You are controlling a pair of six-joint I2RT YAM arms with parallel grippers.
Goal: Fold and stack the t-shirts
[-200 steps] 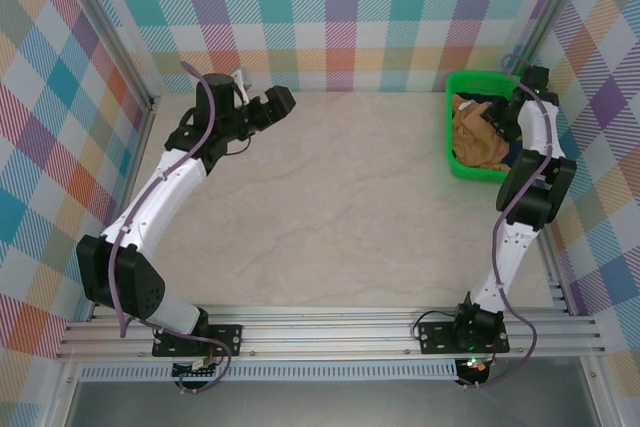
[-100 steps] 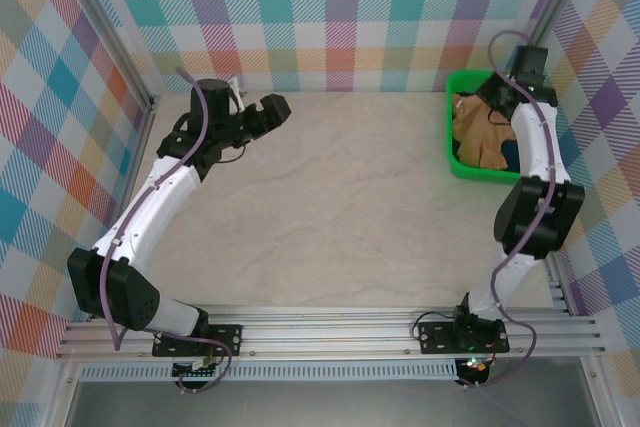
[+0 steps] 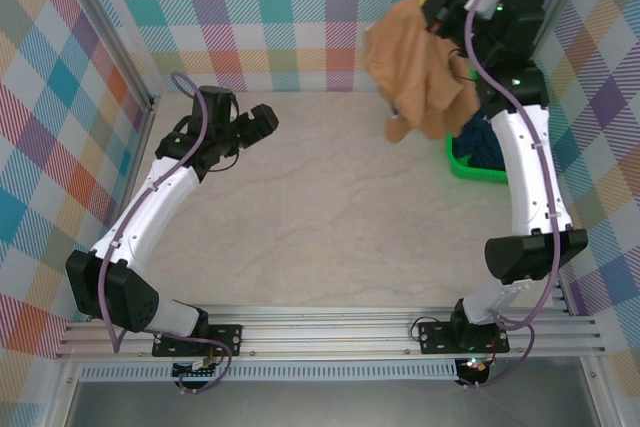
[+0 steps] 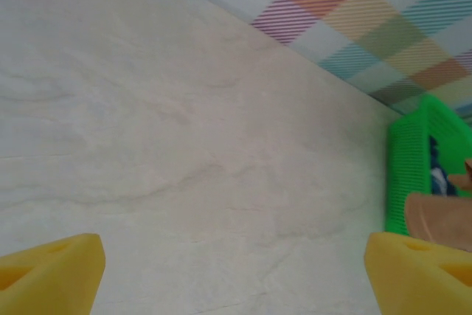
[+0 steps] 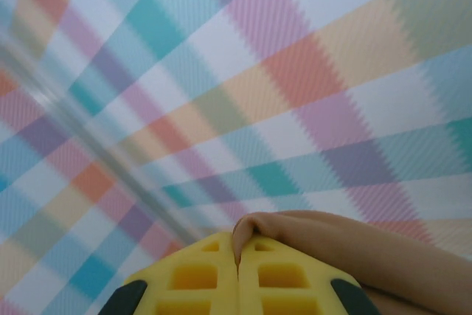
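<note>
— Why are we holding the tan-orange t-shirt up in the air?
— Our right gripper is pinching a fold of it, jaws pressed together. We are letting it hang above the left edge of the green basket, so the cloth drapes free of the navy t-shirts lying inside.
— And our left gripper?
— We are hovering it over the bare table, well apart, fingers spread wide. It is probably waiting to catch a hanging edge.

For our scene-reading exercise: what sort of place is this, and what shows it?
Probably a robot test cell: two arms bolted to a metal rail, plaid panels walling the table, a tan-orange t-shirt hanging from the right tool.
</note>
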